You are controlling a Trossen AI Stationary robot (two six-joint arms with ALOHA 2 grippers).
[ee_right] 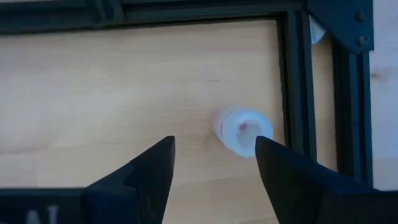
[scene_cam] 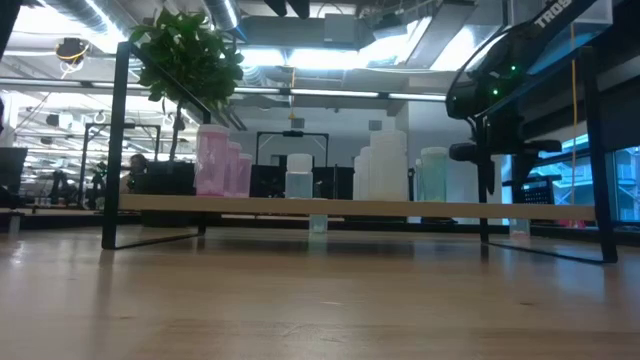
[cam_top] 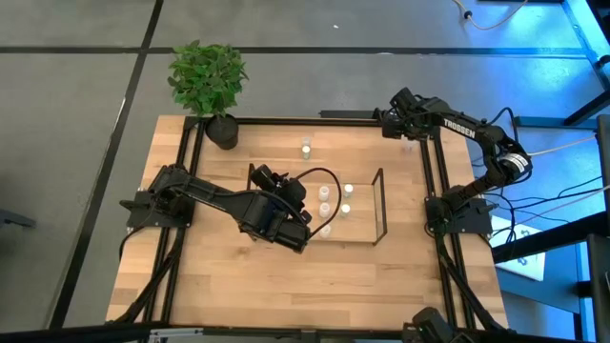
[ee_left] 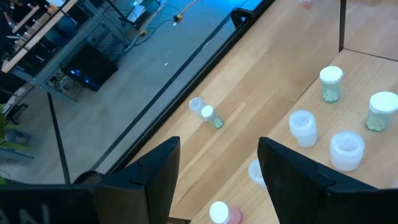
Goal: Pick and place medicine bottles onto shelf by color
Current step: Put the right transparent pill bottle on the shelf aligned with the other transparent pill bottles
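Two arms are working at the wooden table, one on each side.

Left gripper: hanging over the left end of the shelf, fingers standing spread with nothing between them. Its wrist view is showing several medicine bottles on the shelf board: two greenish bottles standing upright, two clear bottles beside them, and a pink-tinted bottle just below the fingers.

Stray bottle: standing upright on the table, apart from the shelf, near the black table frame; it may be two bottles standing together, but the view is too small to tell.

Right gripper: hovering at the far right corner of the table, fingers standing apart and empty. A whitish bottle with a pink spot is standing just beyond them, close against the frame rail.

Low view: pink bottles, a clear bottle, white bottles and a greenish bottle are standing in a row along the shelf board.

Potted plant: standing at the far left corner of the table.
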